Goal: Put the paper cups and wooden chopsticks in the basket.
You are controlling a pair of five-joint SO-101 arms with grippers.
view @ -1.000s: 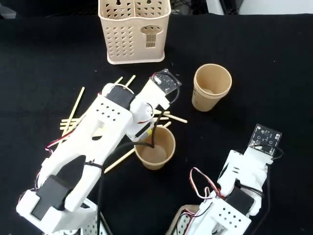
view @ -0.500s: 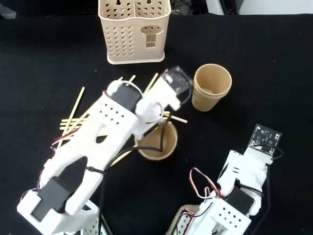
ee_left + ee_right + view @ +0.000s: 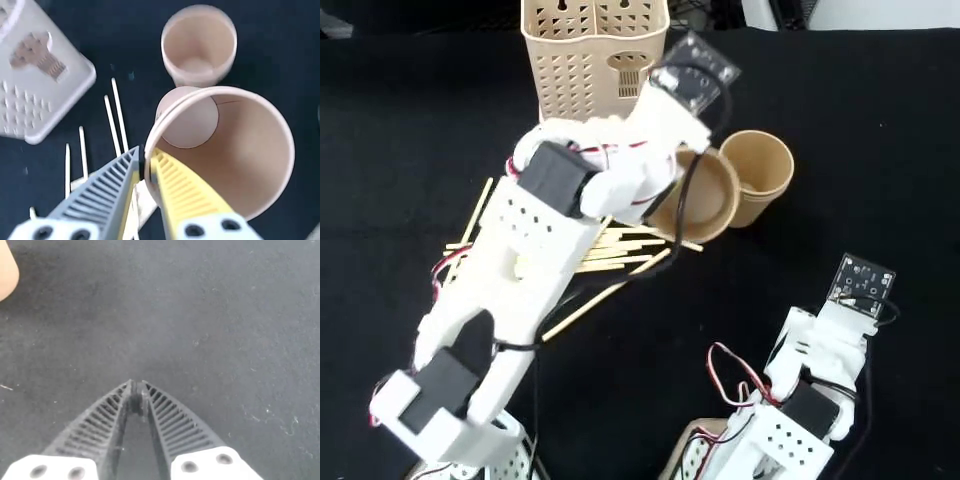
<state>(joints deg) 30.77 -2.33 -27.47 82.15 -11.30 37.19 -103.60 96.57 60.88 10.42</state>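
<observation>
My left gripper [image 3: 145, 159] is shut on the rim of a paper cup [image 3: 235, 150], one finger inside and one outside. In the high view that cup [image 3: 705, 200] hangs tilted above the cloth, between the basket [image 3: 592, 75] and a second paper cup [image 3: 760, 170] that stands upright. The second cup [image 3: 200, 45] also shows past the held one in the left wrist view. Several wooden chopsticks [image 3: 610, 255] lie scattered on the black cloth under the left arm. My right gripper [image 3: 136, 390] is shut on nothing, low over bare cloth at the front right.
The beige perforated basket [image 3: 35, 85] stands at the back edge of the table. The right arm's body [image 3: 820, 370] takes up the front right corner. Black cloth [image 3: 880, 150] lies bare at the right.
The left arm has lifted the cup off the cloth and carried it back and to the right, toward the basket and the other cup. The right arm has not moved.
</observation>
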